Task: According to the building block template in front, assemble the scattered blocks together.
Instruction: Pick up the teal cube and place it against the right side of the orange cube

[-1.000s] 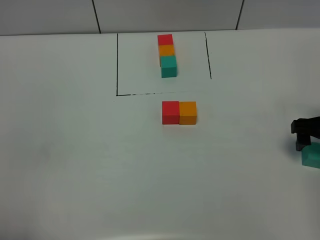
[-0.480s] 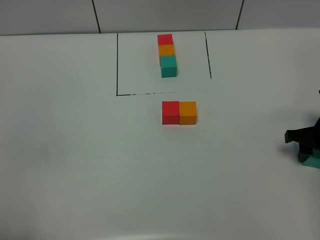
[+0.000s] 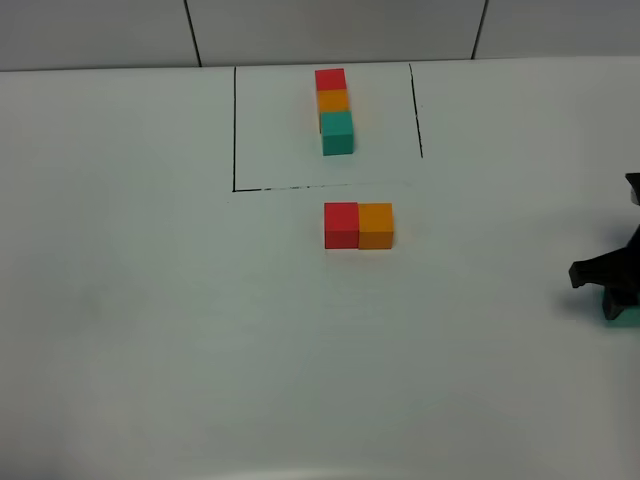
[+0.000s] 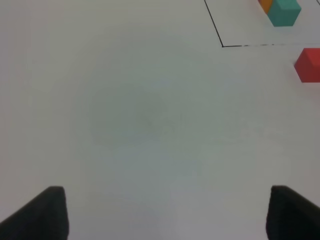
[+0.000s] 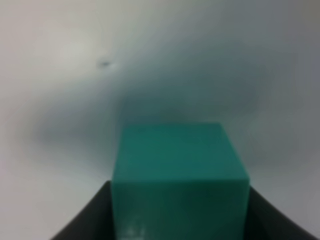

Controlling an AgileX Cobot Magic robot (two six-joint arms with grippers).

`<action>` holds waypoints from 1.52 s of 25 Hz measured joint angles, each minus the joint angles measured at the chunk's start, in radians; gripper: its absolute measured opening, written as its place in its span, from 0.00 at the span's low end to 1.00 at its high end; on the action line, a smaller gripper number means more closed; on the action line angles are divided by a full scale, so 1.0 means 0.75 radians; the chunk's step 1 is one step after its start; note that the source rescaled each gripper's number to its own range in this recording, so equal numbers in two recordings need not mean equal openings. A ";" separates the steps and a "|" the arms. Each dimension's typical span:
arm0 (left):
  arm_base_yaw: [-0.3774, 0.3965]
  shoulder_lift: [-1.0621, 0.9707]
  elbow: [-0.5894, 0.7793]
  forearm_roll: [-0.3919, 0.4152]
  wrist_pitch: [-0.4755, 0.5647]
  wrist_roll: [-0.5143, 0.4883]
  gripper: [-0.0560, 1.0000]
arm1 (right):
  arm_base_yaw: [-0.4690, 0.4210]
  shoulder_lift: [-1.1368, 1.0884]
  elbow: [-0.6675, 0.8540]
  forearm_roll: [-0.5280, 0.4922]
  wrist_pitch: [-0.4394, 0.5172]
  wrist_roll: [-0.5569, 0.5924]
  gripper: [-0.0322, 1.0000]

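**A:** Where's the teal cube [image 3: 625, 312]?

**B:** Far right edge of the worktop [image 3: 150, 330], under the right gripper [image 3: 610, 285]. Wrist cam shows jaws pressed vs. both its sides, so clamped on it. Can't tell if it's off the surface.

**A:** Other loose ones?

**B:** Red cube [image 3: 341, 224] & orange cube [image 3: 376, 225] touch side by side, red on the left, just in front of the outline [image 3: 234, 130]. Both well apart from the teal.

**A:** Template [image 3: 335, 105]?

**B:** Inside the outline at the back: red, orange, teal in one touching line, red farthest.

**A:** Left gripper [image 4: 165, 212]?

**B:** Jaws spread wide, nothing btw. them. It hangs over the worktop w/ the red cube at the edge of its cam view.
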 joint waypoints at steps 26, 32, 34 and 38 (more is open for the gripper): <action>0.000 0.000 0.000 0.000 0.000 0.000 0.75 | 0.570 0.395 -0.742 -0.132 0.242 -1.225 0.03; 0.000 0.000 0.000 0.000 0.000 0.000 0.75 | 0.570 0.458 -0.781 -0.061 0.249 -1.312 0.03; 0.000 0.000 0.000 0.000 0.000 0.000 0.75 | 0.570 0.490 -0.816 -0.044 0.270 -1.321 0.03; 0.000 0.000 0.000 0.000 0.000 0.000 0.75 | 0.570 0.547 -0.875 0.016 0.296 -1.325 0.03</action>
